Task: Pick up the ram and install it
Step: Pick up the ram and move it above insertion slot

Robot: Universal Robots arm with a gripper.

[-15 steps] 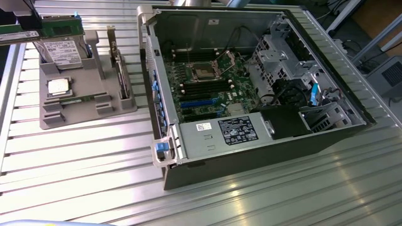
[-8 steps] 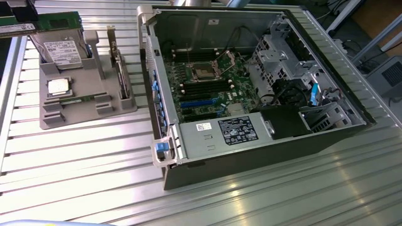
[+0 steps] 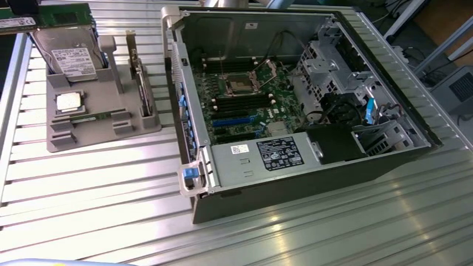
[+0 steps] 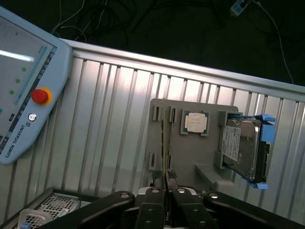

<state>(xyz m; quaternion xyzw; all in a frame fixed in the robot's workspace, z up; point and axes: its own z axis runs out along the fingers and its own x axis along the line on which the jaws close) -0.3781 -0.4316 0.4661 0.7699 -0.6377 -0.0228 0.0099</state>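
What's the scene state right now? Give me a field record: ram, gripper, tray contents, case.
ram: picked up, held in the gripper above the grey holder tray
gripper: above the tray, holding the ram between its fingers
other tray contents: hard drive, processor chip, expansion card
computer case: open, motherboard exposed, on the exterior view's right of the tray
teach pendant: lying on the ribbed table
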